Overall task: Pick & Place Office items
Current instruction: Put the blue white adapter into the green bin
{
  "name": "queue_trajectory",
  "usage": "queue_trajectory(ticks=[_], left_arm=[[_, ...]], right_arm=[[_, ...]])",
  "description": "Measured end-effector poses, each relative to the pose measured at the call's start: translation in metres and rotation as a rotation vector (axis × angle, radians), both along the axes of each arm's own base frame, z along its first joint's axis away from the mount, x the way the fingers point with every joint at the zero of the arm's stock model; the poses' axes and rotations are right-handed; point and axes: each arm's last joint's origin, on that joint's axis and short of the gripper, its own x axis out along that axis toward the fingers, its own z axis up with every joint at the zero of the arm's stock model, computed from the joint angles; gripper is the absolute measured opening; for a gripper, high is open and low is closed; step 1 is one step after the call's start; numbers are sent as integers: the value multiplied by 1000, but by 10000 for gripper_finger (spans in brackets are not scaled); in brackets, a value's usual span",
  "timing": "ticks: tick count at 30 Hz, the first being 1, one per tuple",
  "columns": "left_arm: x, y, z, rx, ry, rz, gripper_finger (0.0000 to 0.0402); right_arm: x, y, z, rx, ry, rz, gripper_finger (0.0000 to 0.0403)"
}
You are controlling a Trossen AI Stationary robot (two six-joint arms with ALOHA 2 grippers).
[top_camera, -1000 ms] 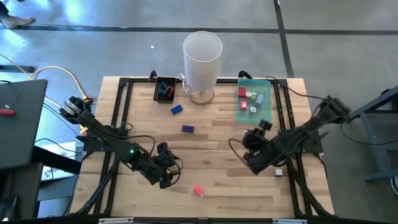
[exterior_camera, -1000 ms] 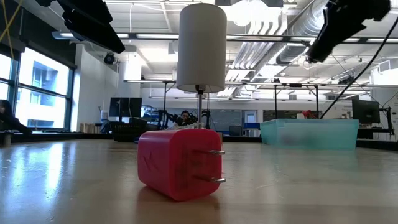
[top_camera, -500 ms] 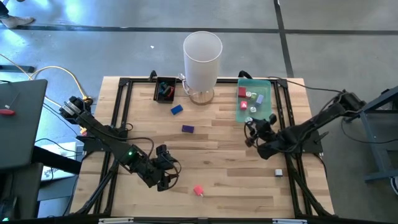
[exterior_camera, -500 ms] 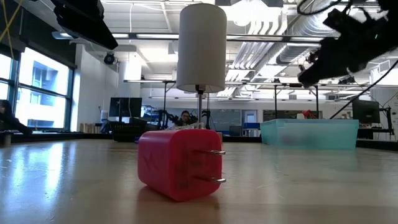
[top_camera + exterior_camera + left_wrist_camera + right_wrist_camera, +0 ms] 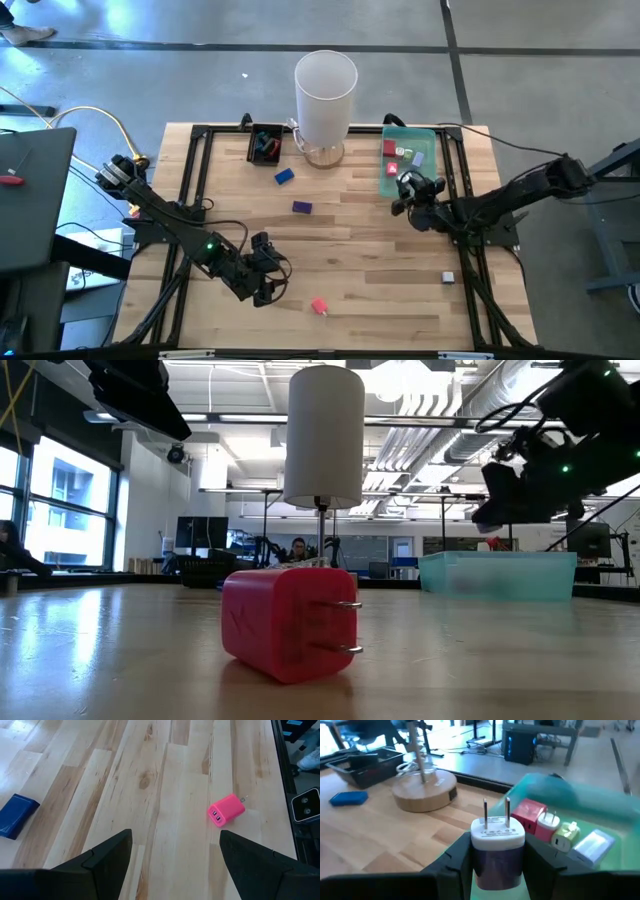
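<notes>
My right gripper [image 5: 497, 857] is shut on a purple plug charger [image 5: 497, 845] with a white pronged face, beside the near left corner of the green tray [image 5: 422, 165]. The tray holds red, white, yellow-green and grey pieces. My left gripper [image 5: 266, 287] stands open above the near left part of the table, touching nothing. A pink charger [image 5: 226, 810] lies on its side ahead of it. Two blue pieces [image 5: 285, 176] [image 5: 302, 207] lie flat on the wood near the middle. A small grey piece [image 5: 448, 277] lies at the near right. My right gripper pinches the charger's purple body by its two opposite sides [image 5: 479, 857] between its two fingers [image 5: 456, 860]. The fingers come nearly level from the table's right. The charger is lifted clear, with its white face and two prongs [image 5: 496, 812] standing free of the fingers.
A tall white cylinder [image 5: 325, 85] on a round wooden base stands at the far middle. A small black tray [image 5: 265, 143] with pieces sits to its left. A black frame [image 5: 190, 190] runs around the table top. Bare wood lies between the two arms.
My right gripper has swung from the near right part of the table toward the far edge and the green tray. It has sunk lower and rolled about its own line. My left arm has kept still.
</notes>
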Motion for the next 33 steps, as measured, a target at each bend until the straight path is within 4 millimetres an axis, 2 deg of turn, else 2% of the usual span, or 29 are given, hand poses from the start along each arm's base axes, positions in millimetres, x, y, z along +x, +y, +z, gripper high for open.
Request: queue_trajectory(ticks=[10, 14, 26, 33], left_arm=[[0, 0, 0, 1, 1, 0, 294], [0, 0, 0, 1, 1, 0, 294], [11, -8, -30, 62, 83, -1, 294], [12, -9, -33, 68, 92, -2, 294]], right_arm=[[1, -24, -3, 88, -59, -70, 118], [1, -36, -7, 127, -30, -87, 118], [14, -58, -22, 197, -16, -74, 118], [17, -63, -28, 270, -8, -26, 118]])
